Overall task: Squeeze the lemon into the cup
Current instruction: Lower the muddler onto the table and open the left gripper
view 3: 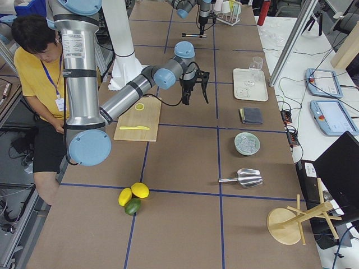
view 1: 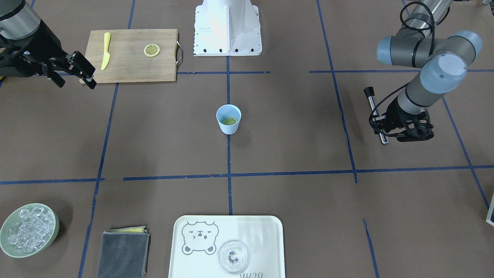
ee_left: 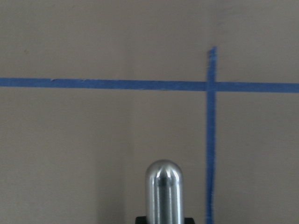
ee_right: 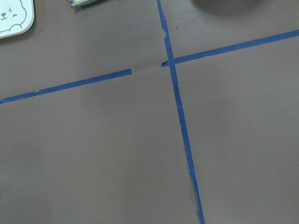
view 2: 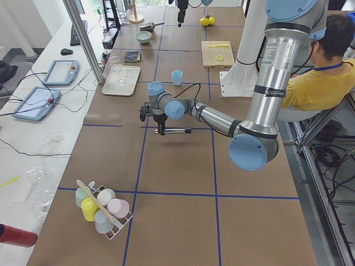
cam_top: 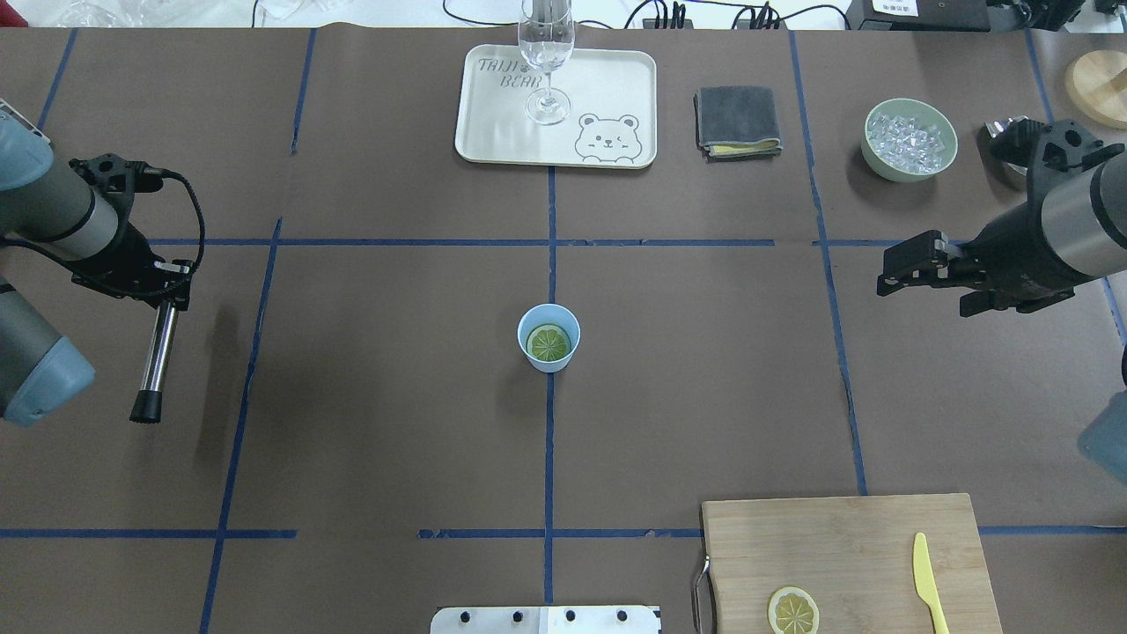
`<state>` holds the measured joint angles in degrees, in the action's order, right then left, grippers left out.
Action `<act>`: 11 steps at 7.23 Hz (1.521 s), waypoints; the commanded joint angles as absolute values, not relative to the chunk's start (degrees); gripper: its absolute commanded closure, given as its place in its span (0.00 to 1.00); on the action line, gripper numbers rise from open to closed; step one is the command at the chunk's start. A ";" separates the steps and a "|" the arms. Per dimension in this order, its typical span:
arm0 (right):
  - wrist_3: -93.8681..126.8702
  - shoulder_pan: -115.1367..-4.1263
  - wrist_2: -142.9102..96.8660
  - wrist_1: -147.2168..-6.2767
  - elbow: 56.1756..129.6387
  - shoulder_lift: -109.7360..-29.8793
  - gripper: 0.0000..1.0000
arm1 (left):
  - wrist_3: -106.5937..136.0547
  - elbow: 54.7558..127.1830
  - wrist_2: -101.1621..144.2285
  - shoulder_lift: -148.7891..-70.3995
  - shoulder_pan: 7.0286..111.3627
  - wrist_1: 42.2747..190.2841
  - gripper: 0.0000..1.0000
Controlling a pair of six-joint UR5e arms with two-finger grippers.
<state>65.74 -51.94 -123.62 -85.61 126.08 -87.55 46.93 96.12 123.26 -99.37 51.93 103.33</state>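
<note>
Brown paper and blue tape cover the bench [cam_top: 396,423]. At its near edge a cutting board [cam_top: 836,546] carries a second slice [cam_top: 793,610]. At centre, the lemon [cam_top: 548,342] lies inside the cup [cam_top: 550,366]. The left gripper [cam_top: 169,286] clamps a metal rod [cam_top: 157,352]. The right gripper [view 1: 76,77] hangs with its fingers apart, holding nothing. A tray [cam_top: 493,132] sits at the far edge.

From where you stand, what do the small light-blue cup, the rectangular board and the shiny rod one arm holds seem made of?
The small light-blue tapered cup looks like matte plastic: even colour, thin wall. The rectangular cutting board looks like wood or bamboo: pale streaked grain. The shiny rod in the left gripper looks like polished metal, mirroring light.
</note>
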 commanded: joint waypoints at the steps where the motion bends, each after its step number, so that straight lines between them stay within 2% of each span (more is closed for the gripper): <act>1: 65.74 -51.94 -123.66 -85.52 126.04 -87.54 0.00 | 46.67 95.54 123.13 -97.91 51.94 105.03 1.00; 11: 65.74 -51.50 -123.75 -85.43 125.95 -87.54 0.00 | 46.58 92.29 121.03 -97.38 51.33 108.54 1.00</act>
<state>65.67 -51.51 -123.68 -85.43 125.87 -87.54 46.65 92.32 121.03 -97.29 51.36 108.42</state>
